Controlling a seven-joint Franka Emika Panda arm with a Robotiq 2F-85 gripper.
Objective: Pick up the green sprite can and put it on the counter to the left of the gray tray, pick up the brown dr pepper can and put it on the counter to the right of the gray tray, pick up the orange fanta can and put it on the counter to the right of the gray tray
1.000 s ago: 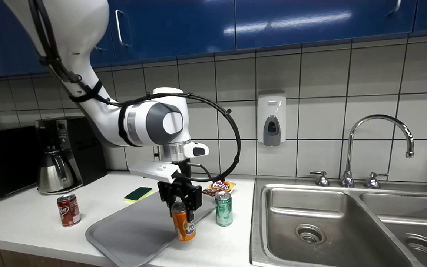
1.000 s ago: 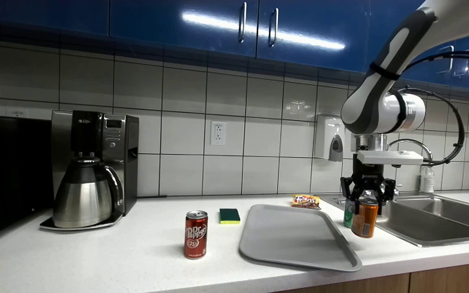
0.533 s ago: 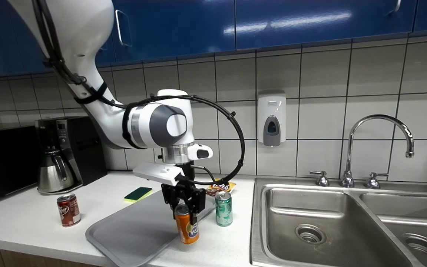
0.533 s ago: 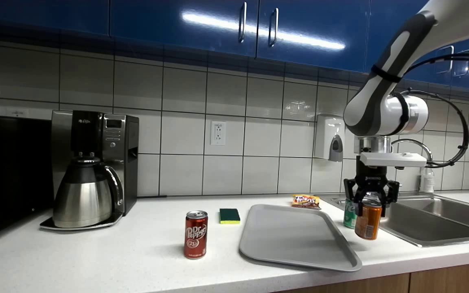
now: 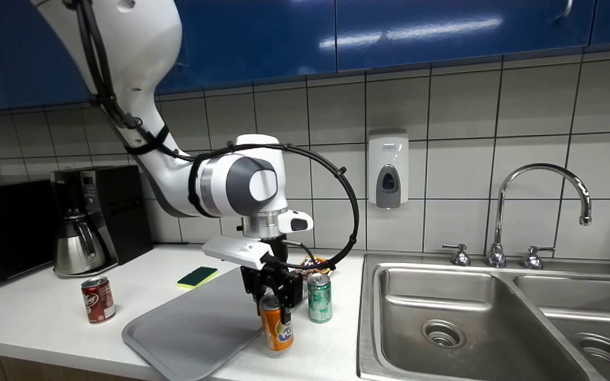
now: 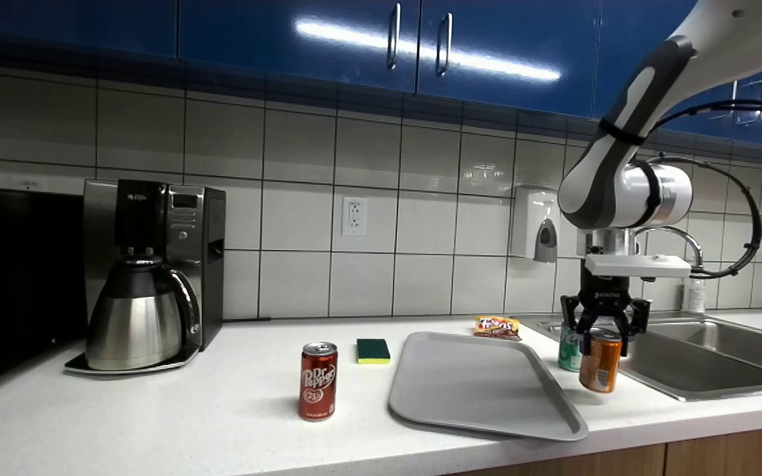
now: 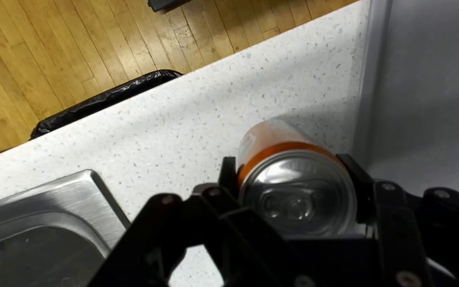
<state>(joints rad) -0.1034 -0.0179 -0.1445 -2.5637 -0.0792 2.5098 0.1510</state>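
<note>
My gripper is shut on the orange fanta can, its fingers on both sides near the silver top. The can is slightly tilted and very low over the counter, beside the gray tray's sink-side edge; I cannot tell if it touches. In the wrist view the can sits between both fingertips. The green sprite can stands upright on the counter nearer the sink, partly hidden behind the gripper in an exterior view. The brown dr pepper can stands upright on the tray's opposite side.
A sponge lies beyond the tray, and a snack bag lies behind it near the wall. The double sink is beside the green can. A coffee maker stands at the far end. The counter's front edge is close to the held can.
My gripper has moved toward the sink and lower with the orange can in it, away from the tray's edge. The green can, brown can and tray have not moved.
</note>
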